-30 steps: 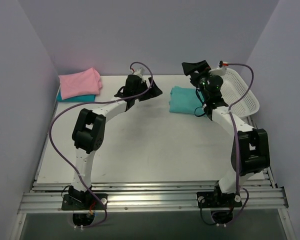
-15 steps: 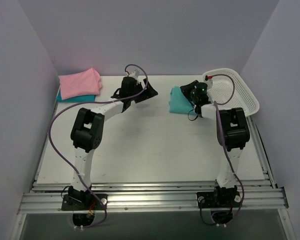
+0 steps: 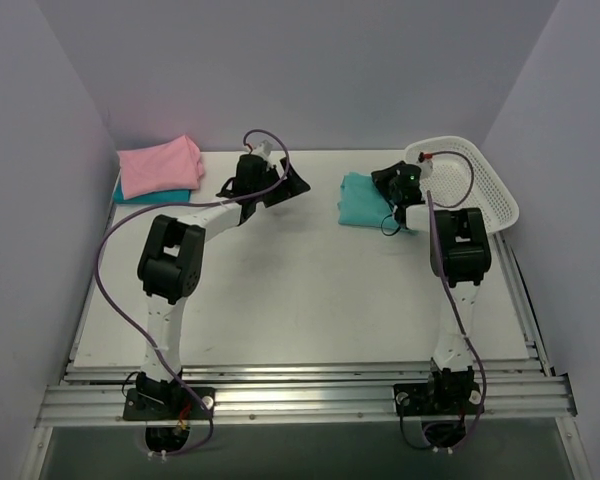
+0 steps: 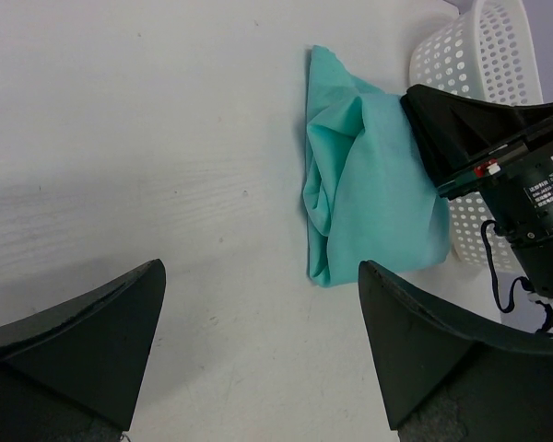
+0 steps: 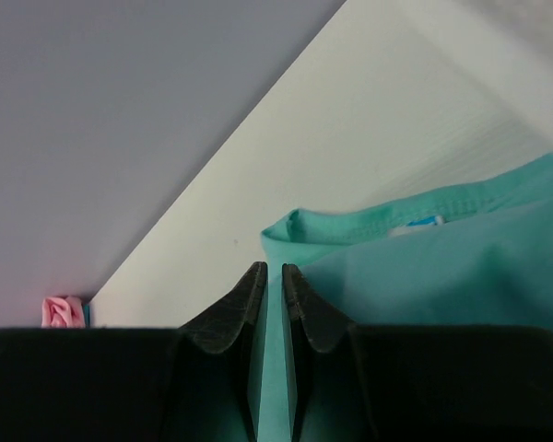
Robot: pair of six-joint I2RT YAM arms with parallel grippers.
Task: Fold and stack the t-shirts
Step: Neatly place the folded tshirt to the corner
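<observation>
Two of the three shirts are already sitting stacked at about 10 o'clock on the tabletop, the pink t-shirt lying on top of the teal-blue t-shirt, so the teal-green t-shirt is the one getting all the attention now. It's lying folded at roughly 1 o'clock, just beside the white basket, which is sitting at 2 o'clock. The big change: a second ago the right end effector was hanging in the air over the shirt's basket side with its fingers spread wide. Now the arm is tucked down low and the fingers are pinched to a thin slit right at the shirt's edge. The right wrist view is showing green cloth in and behind that slit, and the left wrist view is showing a black finger lying on the shirt's basket-side edge. So I'm reading it as gripping the cloth, though I can't see the pinch itself. The shirt isn't looking any different yet, same spot, same folds. Meanwhile the left end effector is hovering wide open around 12 o'clock, holding nothing, well off the shirt's 9 o'clock side, and it's barely drifting. My guess is the folding is done and a short drag away from the basket is just starting. The risk is the fold flopping open if only one edge is getting lifted.
</observation>
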